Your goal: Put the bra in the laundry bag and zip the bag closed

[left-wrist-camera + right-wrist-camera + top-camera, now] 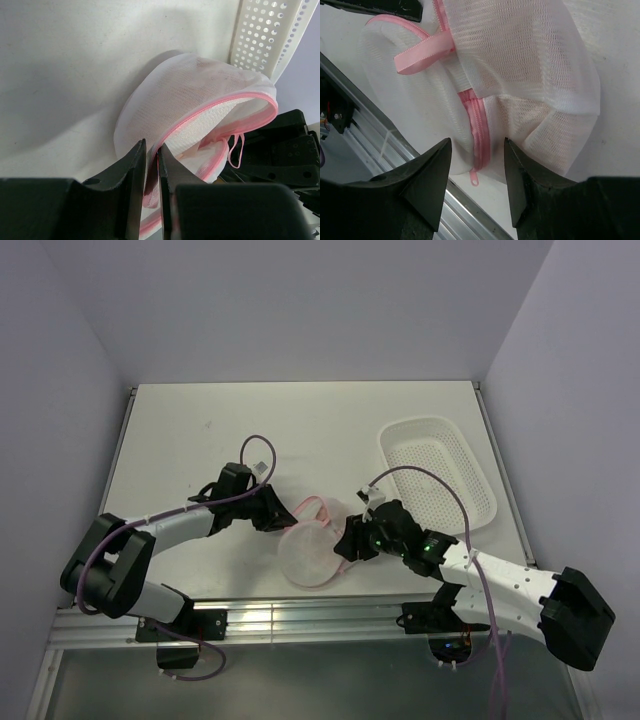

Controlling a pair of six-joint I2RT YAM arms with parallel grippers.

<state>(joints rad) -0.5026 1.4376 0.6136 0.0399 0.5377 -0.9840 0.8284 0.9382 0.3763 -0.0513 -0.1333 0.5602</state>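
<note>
**Near the table's front edge: zipping the bag shut**

Lower centre of the top view: the laundry bag is lying on the table, between the two arms. At its left rim the left gripper is touching it, and the right gripper is sitting at its right side. The white basket is lying upper right, apart from the bag.

Left wrist view: the jaws are pinching together on the pink zipper rim at bottom centre. The rim is gaping open toward the right of frame. The bra is not showing clearly. A faint peach tint through the mesh is hinting it is inside, but I cannot confirm that.

Right wrist view: the jaws are standing apart, straddling the zipper line at centre without gripping it. A small pink tab is hanging at its lower end, and a ribbon loop is lying upper left. Where the slider is, I cannot tell.

Judgement: zipping is not finished. The left should be holding the rim taut as an anchor. The right should be closing on the pull only, not the mesh, and drawing along the rim's curve. Fabric snagging in the teeth is the risk.
</note>
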